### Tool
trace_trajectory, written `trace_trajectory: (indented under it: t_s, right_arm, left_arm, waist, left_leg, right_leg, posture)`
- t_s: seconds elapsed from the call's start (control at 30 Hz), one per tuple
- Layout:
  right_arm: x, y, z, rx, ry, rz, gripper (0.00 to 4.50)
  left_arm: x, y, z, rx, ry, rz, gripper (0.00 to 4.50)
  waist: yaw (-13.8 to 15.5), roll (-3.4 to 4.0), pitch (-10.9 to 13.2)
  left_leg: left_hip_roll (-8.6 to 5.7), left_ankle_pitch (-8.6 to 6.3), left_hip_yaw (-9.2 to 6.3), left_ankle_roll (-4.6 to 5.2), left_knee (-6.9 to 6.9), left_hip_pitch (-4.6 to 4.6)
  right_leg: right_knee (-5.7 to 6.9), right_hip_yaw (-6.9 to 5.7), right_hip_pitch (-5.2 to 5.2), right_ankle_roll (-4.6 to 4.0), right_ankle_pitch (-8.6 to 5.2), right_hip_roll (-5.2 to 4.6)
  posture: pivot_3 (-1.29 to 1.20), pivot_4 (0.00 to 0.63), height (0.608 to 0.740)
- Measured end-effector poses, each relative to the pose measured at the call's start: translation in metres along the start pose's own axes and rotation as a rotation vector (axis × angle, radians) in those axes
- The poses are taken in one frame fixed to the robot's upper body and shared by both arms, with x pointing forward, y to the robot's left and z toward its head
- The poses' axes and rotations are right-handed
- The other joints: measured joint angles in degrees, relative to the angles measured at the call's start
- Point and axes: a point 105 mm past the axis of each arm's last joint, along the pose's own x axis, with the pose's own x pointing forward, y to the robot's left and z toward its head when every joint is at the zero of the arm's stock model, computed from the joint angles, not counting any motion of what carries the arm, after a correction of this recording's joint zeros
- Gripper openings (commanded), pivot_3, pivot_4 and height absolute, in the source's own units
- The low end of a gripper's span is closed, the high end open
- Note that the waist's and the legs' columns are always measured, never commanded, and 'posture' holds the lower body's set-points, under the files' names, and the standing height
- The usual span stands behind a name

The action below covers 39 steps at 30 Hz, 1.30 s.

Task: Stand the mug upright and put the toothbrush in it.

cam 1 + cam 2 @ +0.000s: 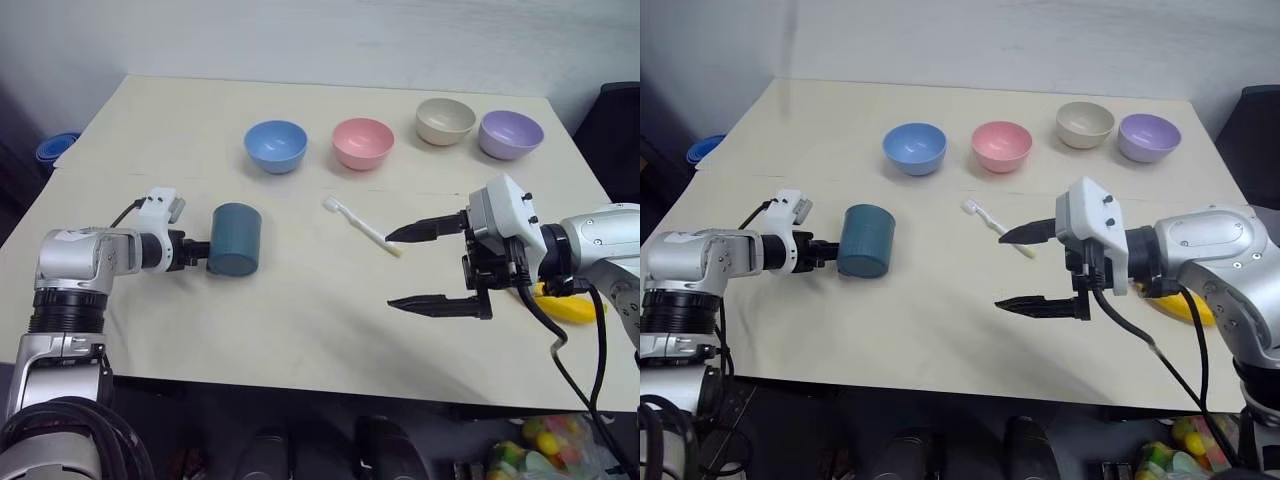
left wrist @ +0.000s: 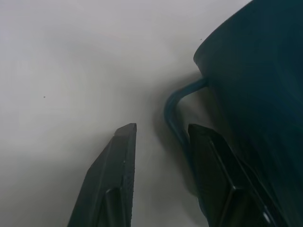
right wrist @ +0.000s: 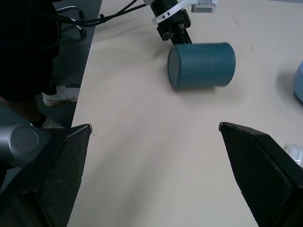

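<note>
The dark teal mug (image 1: 236, 238) lies on its side on the left part of the table, its handle (image 2: 176, 111) turned toward my left gripper (image 1: 199, 252). That gripper's fingers reach around the handle with a gap still showing; one finger (image 2: 213, 165) is close against the mug, the other stands apart. The white toothbrush (image 1: 362, 226) lies flat mid-table, slanting toward my right gripper (image 1: 391, 270). This gripper hovers wide open and holds nothing, its upper fingertip near the handle end of the brush.
A row of bowls stands at the back: blue (image 1: 275, 145), pink (image 1: 362, 142), beige (image 1: 445, 120), purple (image 1: 510, 133). A yellow banana (image 1: 572, 306) lies behind my right arm near the table's right front edge.
</note>
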Motion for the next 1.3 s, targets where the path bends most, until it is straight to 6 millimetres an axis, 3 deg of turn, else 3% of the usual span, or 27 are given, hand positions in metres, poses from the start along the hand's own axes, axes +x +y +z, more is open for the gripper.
trace_trajectory:
  t_s: [0.17, 0.27, 0.43, 0.63, 0.8, 0.97, 1.03, 1.17, 1.3]
  right_arm:
    - [0.0, -0.001, 0.0, -0.001, 0.0, -0.008, 4.5]
    - [0.0, -0.001, 0.0, -0.001, 0.0, -0.008, 4.5]
    - [-0.001, -0.001, 0.0, -0.004, 0.011, -0.006, 4.5]
    - [-0.004, -0.001, -0.005, 0.016, 0.013, -0.03, 4.5]
    - [-0.01, -0.003, -0.014, 0.053, 0.015, -0.099, 4.5]
    - [-0.012, -0.008, -0.023, 0.097, -0.014, -0.21, 4.5]
    - [-0.008, -0.01, -0.029, 0.13, -0.036, -0.259, 4.5]
    - [-0.002, -0.018, -0.033, 0.177, -0.072, -0.337, 4.5]
    - [-0.002, -0.019, -0.042, 0.23, -0.06, -0.381, 4.5]
  left_arm:
    - [0.004, -0.004, -0.004, -0.004, 0.013, -0.02, 1.92]
    - [0.006, -0.005, -0.005, -0.003, 0.018, -0.022, 1.37]
    - [0.01, -0.011, -0.005, -0.048, 0.009, -0.062, 0.02]
    - [0.009, -0.015, -0.005, -0.106, -0.017, -0.084, 0.02]
    - [0.011, -0.042, -0.008, -0.083, -0.09, -0.168, 0.02]
    - [0.018, -0.094, 0.008, 0.12, -0.343, -0.228, 0.02]
    - [0.016, -0.117, 0.026, 0.185, -0.531, -0.218, 0.02]
    - [0.004, -0.121, 0.05, 0.281, -0.836, -0.029, 0.02]
    - [0.009, -0.122, 0.039, 0.37, -0.921, 0.089, 0.02]
  waist:
    - [0.12, 0.2, -0.12]
    - [0.13, 0.32, -0.19]
    - [0.15, 0.37, -0.22]
    - [0.13, 0.36, -0.22]
    - [0.22, 0.3, -0.19]
    - [0.09, -0.04, 0.01]
    - [0.1, -0.07, 0.03]
    - [-0.21, -0.07, 0.03]
    - [0.08, -0.05, 0.02]
  left_leg:
    - [-0.03, -0.02, -0.01, 0.03, 0.0, 0.01]
    - [-0.03, -0.02, -0.01, 0.04, 0.0, 0.05]
    - [-0.03, -0.02, -0.02, 0.05, 0.01, 0.07]
    - [-0.02, -0.03, -0.04, 0.07, 0.0, 0.04]
    - [-0.03, -0.04, -0.14, 0.08, 0.03, -0.11]
    - [0.05, -0.07, -0.16, 0.01, 0.12, -0.15]
    - [0.05, -0.07, -0.12, 0.01, 0.16, -0.15]
    - [0.09, -0.08, 0.03, -0.01, 0.13, -0.09]
    - [0.08, -0.08, 0.03, 0.01, 0.08, -0.11]
  right_leg:
    - [-0.02, 0.0, 0.04, 0.01, 0.01, -0.03]
    - [-0.02, 0.01, 0.08, 0.02, 0.01, -0.03]
    - [-0.02, 0.01, 0.11, 0.02, 0.01, -0.03]
    - [-0.06, 0.01, 0.1, 0.04, 0.02, -0.04]
    - [-0.14, -0.03, 0.09, 0.08, 0.04, -0.09]
    - [-0.15, -0.05, 0.07, 0.08, 0.07, -0.08]
    - [-0.14, -0.04, 0.06, 0.09, 0.07, -0.07]
    - [-0.14, 0.03, 0.01, 0.09, 0.1, 0.03]
    - [-0.18, 0.02, 0.01, 0.09, 0.1, 0.0]
  posture:
    - [0.0, 0.15, 0.74]
    - [0.0, 0.15, 0.74]
    - [0.0, 0.15, 0.74]
    - [0.0, 0.15, 0.74]
    - [0.0, 0.15, 0.74]
    - [0.0, 0.15, 0.74]
    - [0.0, 0.15, 0.74]
    - [0.0, 0.15, 0.74]
    - [0.0, 0.15, 0.74]
